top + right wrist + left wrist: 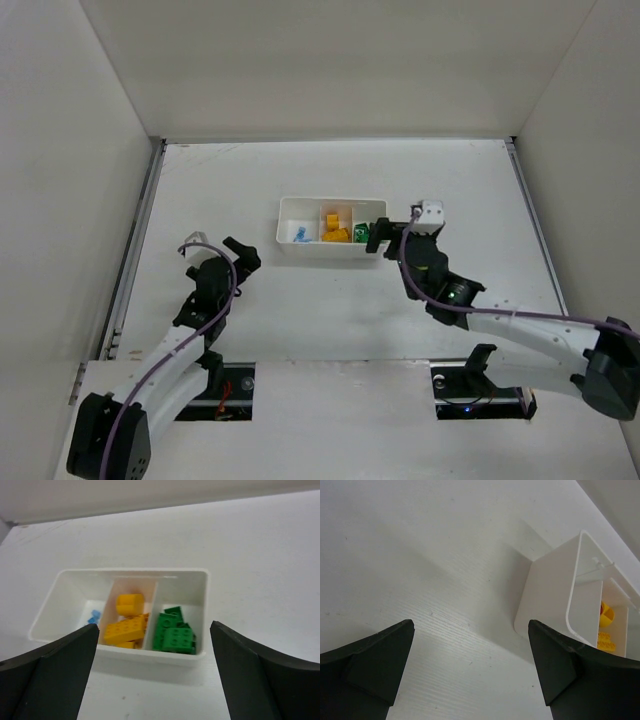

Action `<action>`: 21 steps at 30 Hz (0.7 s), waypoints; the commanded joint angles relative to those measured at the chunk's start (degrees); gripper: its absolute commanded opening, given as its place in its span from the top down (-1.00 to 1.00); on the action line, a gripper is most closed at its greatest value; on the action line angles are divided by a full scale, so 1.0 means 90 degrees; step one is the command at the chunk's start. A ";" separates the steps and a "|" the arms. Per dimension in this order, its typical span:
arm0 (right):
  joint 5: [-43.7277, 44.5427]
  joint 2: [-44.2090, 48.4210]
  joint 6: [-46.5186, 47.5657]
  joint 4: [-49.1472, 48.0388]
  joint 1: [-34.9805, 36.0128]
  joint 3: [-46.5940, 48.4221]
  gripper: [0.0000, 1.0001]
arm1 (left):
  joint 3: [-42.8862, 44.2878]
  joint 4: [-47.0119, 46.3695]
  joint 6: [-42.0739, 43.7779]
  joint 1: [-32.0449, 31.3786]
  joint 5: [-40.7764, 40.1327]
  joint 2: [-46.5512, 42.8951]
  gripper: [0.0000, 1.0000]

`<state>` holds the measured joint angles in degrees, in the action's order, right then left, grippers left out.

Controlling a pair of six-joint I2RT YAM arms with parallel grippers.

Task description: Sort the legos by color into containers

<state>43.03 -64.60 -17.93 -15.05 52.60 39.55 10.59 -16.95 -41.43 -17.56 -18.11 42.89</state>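
right claw wide open, gripping nothing.

Tray on table; bricks inside; left claw left, right claw right.

A long white tray lies flat on the table, its long side running left to right. Thin walls split it into three square compartments. The left compartment holds a few tiny light blue pieces. The middle compartment holds yellow-orange bricks lying studs up, with a round yellow piece just behind them. The right compartment holds green bricks piled together against its near wall.
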 commanded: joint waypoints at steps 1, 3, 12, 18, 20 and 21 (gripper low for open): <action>0.1398 0.0769 -0.0057 -0.0048 -0.0019 -0.0574 -1.00 | 0.0463 0.0145 0.0121 -0.0153 -0.0273 0.0165 -1.00; 0.1877 0.1189 -0.0175 0.0167 -0.0145 -0.0848 -1.00 | 0.0522 0.0213 0.0131 -0.0192 -0.0302 0.0263 -1.00; 0.1949 0.2888 -0.0907 0.1134 -0.1551 -0.1718 -1.00 | 0.0640 0.0506 0.0091 -0.0280 -0.0341 0.0166 -1.00; 0.0896 0.3185 -0.1210 0.1174 -0.2683 -0.1953 -1.00 | 0.0679 0.0477 0.0072 -0.0309 -0.0507 0.0478 -1.00; 0.0358 0.2863 -0.1366 0.1233 -0.2919 -0.1953 -1.00 | 0.0679 0.0419 0.0062 -0.0377 -0.0556 0.0566 -1.00; 0.0250 0.2726 -0.1444 0.1204 -0.2958 -0.1972 -1.00 | 0.0679 0.0399 0.0053 -0.0387 -0.0566 0.0605 -1.00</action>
<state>52.49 -37.32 -28.01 -4.80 27.35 22.48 14.26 -12.53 -40.95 -20.34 -21.45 47.72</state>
